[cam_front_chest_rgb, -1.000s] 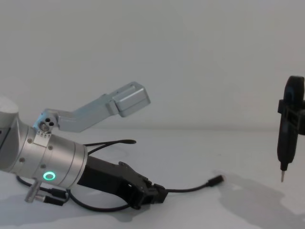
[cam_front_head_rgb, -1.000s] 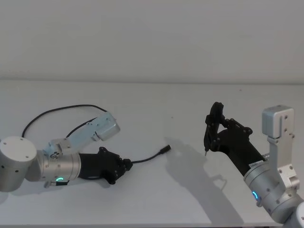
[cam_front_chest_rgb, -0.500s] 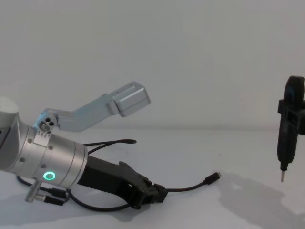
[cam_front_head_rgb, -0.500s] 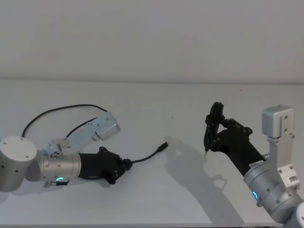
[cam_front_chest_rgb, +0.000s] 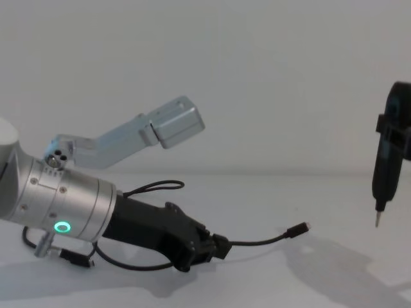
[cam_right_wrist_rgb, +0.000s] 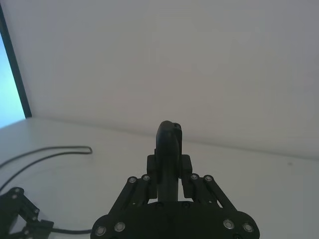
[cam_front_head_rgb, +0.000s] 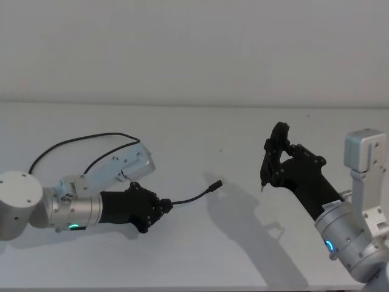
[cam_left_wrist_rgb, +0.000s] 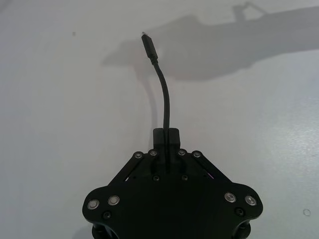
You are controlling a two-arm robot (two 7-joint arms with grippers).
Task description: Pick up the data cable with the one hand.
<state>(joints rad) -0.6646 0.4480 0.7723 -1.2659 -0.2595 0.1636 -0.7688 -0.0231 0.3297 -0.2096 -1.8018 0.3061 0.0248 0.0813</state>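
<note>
The pale surface runs back to a straight far edge against the wall, and a wide stretch of it lies open between the two arms. The left hand sits low over the near left part, reaching toward the middle, its fingers closed tight on the cable; the left wrist view shows the cord pinched between the fingertips. Beyond the grip, a short free end curves forward and to the right, ending in the plug, whose shadow falls apart from it on the surface. The rest of the cable trails back behind the left arm in a long loop toward the far left. Well apart on the right, the right hand hangs above the surface, clamped on a dark tool that stands upright with its thin tip pointing down, clear of the plug.
</note>
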